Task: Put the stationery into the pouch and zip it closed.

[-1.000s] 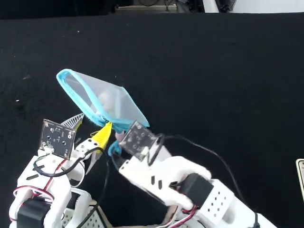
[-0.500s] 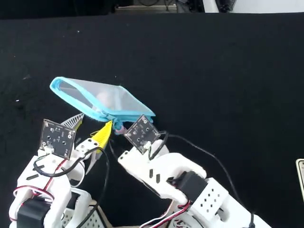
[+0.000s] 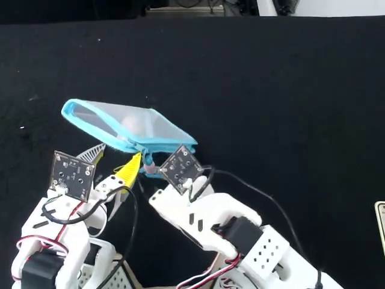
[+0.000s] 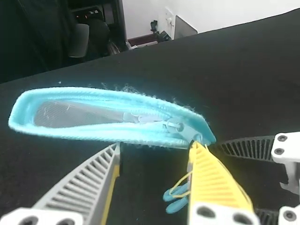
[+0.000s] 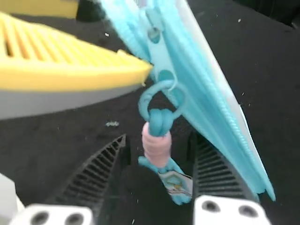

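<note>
1. A black tabletop (image 3: 289, 90) carries everything. In the high view a pale object (image 3: 381, 218) shows at the right edge, well apart from the pouch. Black cables (image 3: 258, 191) loop over the arm at lower centre.
2. One blue mesh pouch (image 3: 123, 127) sits left of centre in the high view, just above both arms. A pale shape shows through the mesh, but what it is I cannot tell.
3. The zip slider (image 4: 175, 125) sits near the pouch end closest to the arms. One blue pull cord (image 5: 158, 119) hangs from it by a ring, with one pink bead (image 5: 155, 146) and one small tag (image 5: 176, 183).
4. The left pincer (image 4: 154, 151) is spread wide, with one grey finger (image 4: 86, 187) and one yellow finger (image 4: 213, 185). The yellow tip touches the pouch's near corner. The grey tip is just under the pouch's long edge, and nothing is clamped between them.
5. The right pincer (image 5: 158, 138) is also parted. Its two black ribbed fingers (image 5: 101, 176) stand either side of the hanging cord and bead without pressing on them.
6. In the right wrist view the left arm's yellow finger lies right beside the zip pull, crowding the space around the ring.
7. In the high view the right arm's camera board (image 3: 180, 168) covers its own pincer.
8. Count: two arms, two pincers.
</note>
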Controlling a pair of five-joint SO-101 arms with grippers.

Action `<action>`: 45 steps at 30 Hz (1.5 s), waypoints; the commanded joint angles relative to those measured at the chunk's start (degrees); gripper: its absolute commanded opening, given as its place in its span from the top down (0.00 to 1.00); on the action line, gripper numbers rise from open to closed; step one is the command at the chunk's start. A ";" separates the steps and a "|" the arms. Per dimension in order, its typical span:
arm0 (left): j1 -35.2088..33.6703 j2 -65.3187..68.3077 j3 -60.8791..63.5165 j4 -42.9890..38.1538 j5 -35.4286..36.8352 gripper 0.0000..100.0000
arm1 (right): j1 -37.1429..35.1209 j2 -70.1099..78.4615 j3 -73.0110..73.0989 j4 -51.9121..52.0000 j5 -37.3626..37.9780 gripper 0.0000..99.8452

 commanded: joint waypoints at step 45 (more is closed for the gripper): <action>0.40 -0.18 -1.19 -0.79 0.09 0.77 | 12.48 -0.31 -28.70 22.07 22.42 0.99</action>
